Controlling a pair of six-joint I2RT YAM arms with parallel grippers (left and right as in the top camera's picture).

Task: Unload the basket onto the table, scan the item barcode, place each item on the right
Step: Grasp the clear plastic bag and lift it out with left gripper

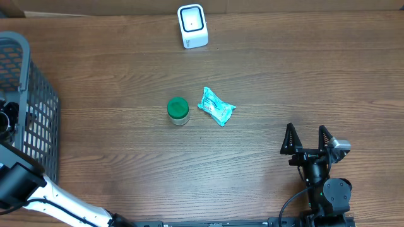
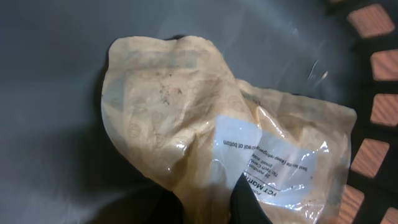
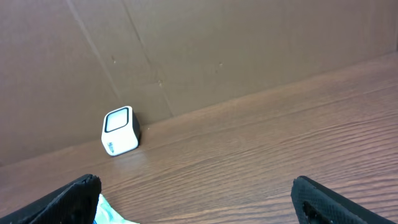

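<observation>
In the left wrist view, a crumpled clear plastic bag with tan contents and a white printed label lies on the dark floor of the grey basket. My left gripper is shut on the bag's near edge, with a fold of plastic pinched between the black fingers. No barcode shows on the label from here. Overhead, that gripper is down inside the basket at the far left. The white scanner stands at the table's back edge. My right gripper stands open and empty at the front right.
A green-lidded jar and a teal packet lie mid-table. The right wrist view shows the scanner against a cardboard wall, and the packet's corner beside the left finger. Basket mesh rises right of the bag.
</observation>
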